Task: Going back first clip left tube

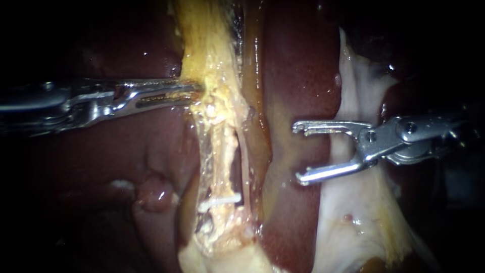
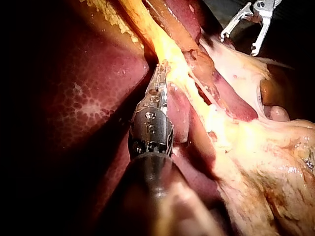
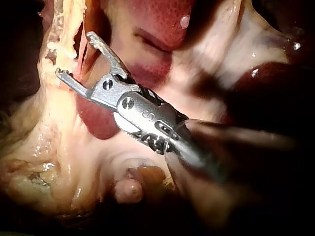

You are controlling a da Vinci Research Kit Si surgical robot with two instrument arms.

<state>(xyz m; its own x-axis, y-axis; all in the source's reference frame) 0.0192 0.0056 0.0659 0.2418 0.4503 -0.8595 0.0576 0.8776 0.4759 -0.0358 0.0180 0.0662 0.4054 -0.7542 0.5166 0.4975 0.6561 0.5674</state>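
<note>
A white clip [image 1: 220, 201] sits across the lower part of the left tube [image 1: 226, 151], a pale yellow strand running down the middle. My left instrument [image 1: 194, 91] comes in from the left, its jaws shut on the yellow tissue [image 1: 207, 45] above the tube; the left wrist view shows the same hold [image 2: 160, 73]. My right instrument [image 1: 299, 151] hangs to the right of the tubes over the liver [image 1: 298, 60], jaws wide open and empty. In the right wrist view its open jaws [image 3: 76, 54] stand just off the yellow strand [image 3: 54, 34].
A thinner strand [image 1: 247, 151] runs just right of the clipped tube. Pale white tissue [image 1: 353, 202] lies under and behind my right instrument. Dark red liver [image 1: 101, 151] fills the left side. My right instrument's open jaws [image 2: 241, 32] show far ahead in the left wrist view.
</note>
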